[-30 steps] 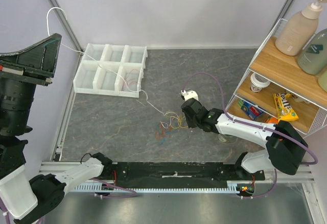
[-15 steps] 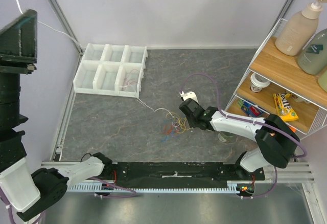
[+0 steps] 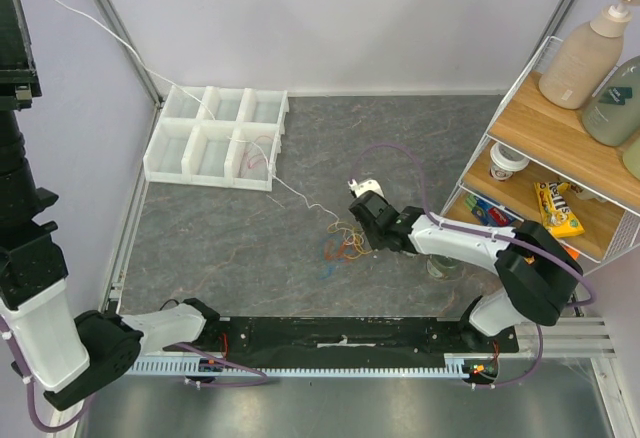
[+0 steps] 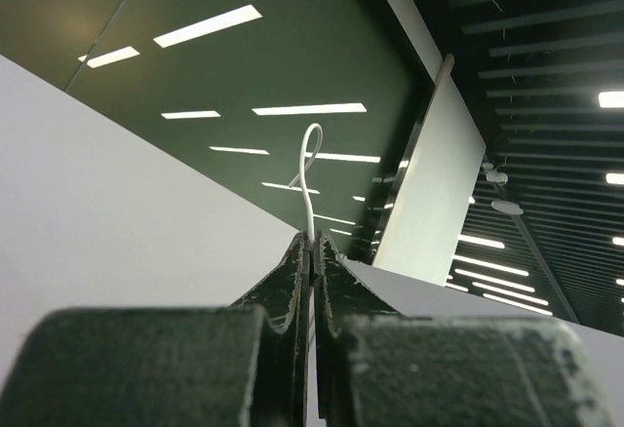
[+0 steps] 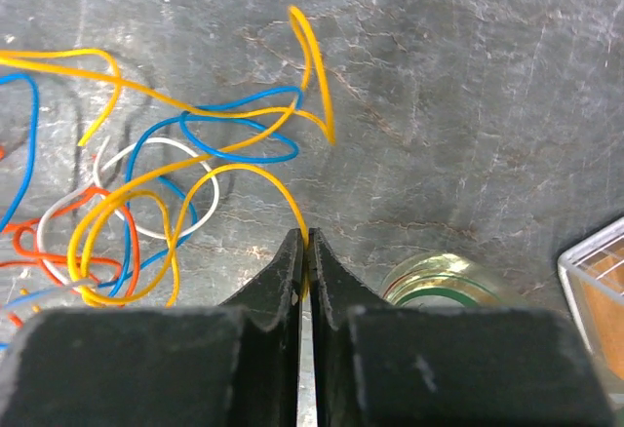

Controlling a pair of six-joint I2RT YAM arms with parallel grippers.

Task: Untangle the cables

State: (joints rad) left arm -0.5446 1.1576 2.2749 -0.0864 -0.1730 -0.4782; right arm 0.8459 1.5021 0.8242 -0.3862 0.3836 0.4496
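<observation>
The cables [image 3: 345,243] lie in a tangle of yellow, blue, orange-red and white strands on the grey table. In the right wrist view, yellow [image 5: 244,178], blue [image 5: 234,149], orange [image 5: 39,242] and white [image 5: 146,227] loops cross each other. My right gripper [image 5: 306,237] is shut on a yellow cable at the tangle's right edge, low on the table [image 3: 362,241]. My left gripper [image 4: 312,239] is raised high at the far left and shut on a white cable [image 4: 310,169]. That white cable [image 3: 110,43] runs down over the tray to the tangle.
A white compartment tray [image 3: 215,138] stands at the back left. A glass jar [image 3: 442,266] sits just right of my right gripper and shows in the right wrist view [image 5: 444,291]. A wire shelf [image 3: 560,158] with bottles and snacks fills the right side.
My left arm has risen further, drawing the white cable upward and straighter. The tangle has slid a little to the right. My right gripper has shifted slightly left, still clamped.
</observation>
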